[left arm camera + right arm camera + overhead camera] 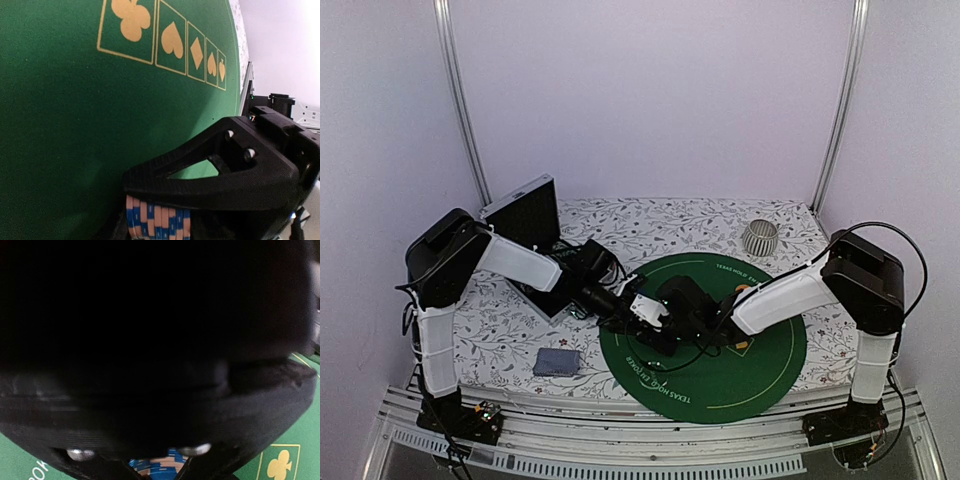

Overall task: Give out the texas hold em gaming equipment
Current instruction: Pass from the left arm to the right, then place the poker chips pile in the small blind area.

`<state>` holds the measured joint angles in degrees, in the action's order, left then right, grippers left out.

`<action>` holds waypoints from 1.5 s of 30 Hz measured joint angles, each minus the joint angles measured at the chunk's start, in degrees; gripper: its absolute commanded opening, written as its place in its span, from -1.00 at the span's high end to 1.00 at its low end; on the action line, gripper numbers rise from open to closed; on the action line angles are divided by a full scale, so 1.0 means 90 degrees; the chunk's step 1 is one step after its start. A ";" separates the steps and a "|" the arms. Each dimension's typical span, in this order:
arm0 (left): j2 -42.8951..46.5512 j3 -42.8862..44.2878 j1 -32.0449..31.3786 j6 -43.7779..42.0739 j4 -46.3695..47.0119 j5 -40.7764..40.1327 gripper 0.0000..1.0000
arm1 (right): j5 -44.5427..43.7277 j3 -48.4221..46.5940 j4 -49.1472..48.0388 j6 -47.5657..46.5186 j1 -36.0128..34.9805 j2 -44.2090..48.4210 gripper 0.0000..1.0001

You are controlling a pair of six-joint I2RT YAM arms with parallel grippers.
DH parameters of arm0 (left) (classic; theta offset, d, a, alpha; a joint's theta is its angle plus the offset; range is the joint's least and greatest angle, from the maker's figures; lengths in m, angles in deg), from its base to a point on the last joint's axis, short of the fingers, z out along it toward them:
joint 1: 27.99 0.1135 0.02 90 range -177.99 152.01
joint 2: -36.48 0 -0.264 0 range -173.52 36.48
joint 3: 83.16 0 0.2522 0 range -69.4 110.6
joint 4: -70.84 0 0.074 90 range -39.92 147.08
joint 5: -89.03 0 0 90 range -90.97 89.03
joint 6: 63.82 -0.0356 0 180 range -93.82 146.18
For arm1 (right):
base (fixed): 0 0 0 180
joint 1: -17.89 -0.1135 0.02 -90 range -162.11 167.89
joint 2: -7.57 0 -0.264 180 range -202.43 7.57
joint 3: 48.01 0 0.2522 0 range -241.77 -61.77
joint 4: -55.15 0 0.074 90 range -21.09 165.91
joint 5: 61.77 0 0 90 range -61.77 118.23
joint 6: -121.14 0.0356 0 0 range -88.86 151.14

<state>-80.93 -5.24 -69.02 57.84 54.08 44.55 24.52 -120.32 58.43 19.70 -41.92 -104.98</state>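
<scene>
Both arms meet over the left part of the round green mat (pixel 750 370). My left gripper (pixel 638 310) and right gripper (pixel 667 314) stand tip to tip there. A stack of blue-and-orange striped poker chips (pixel 157 220) lies on its side at the bottom edge of the left wrist view, under a black finger (pixel 225 172). My left gripper's own jaws are almost cut off, so their hold is unclear. In the right wrist view the same chips (pixel 161 466) sit between my right gripper's (pixel 160 471) jaws, which are closed on them. A grey-blue deck of cards (pixel 557 361) lies left of the mat.
A ribbed grey cup (pixel 760 237) stands at the back right on the flowered cloth. An open black-lined case (pixel 525 215) leans at the back left. A near, dark mass (pixel 150 330) fills most of the right wrist view. Gold suit symbols (pixel 170 40) mark the mat.
</scene>
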 measured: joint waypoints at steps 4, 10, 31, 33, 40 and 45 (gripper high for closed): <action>0.0000 0.0010 0.0005 -0.0233 -0.0085 -0.0095 0.05 | 0.0138 -0.0017 0.0070 0.0019 0.0034 -0.0005 0.96; 0.0024 0.0027 0.0073 -0.0425 -0.0134 -0.0073 -0.13 | 0.0216 -0.0066 0.0206 0.0027 0.0083 -0.0002 0.96; 0.0685 -0.0012 0.0641 -0.0799 -0.0823 -0.0816 -0.21 | 0.0481 -0.0376 0.0940 0.0185 0.0381 -0.0002 0.96; 0.0872 -0.0034 0.0736 -0.0828 -0.0889 -0.0867 -0.21 | 0.0537 -0.0546 0.1319 0.0228 0.0505 -0.0002 0.96; 0.1513 -0.0066 0.1083 -0.0901 -0.1069 -0.1071 -0.21 | 0.0687 -0.1341 0.2939 0.0427 0.1052 -0.0107 0.96; 0.1892 -0.0066 0.1205 -0.0974 -0.1243 -0.1212 -0.22 | 0.0704 -0.2441 0.4000 0.0590 0.1409 -0.0522 0.96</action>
<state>-63.90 -5.83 -58.18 49.08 42.88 33.64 30.86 -142.28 94.43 25.01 -29.24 -109.68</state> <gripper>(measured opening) 0.609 0.412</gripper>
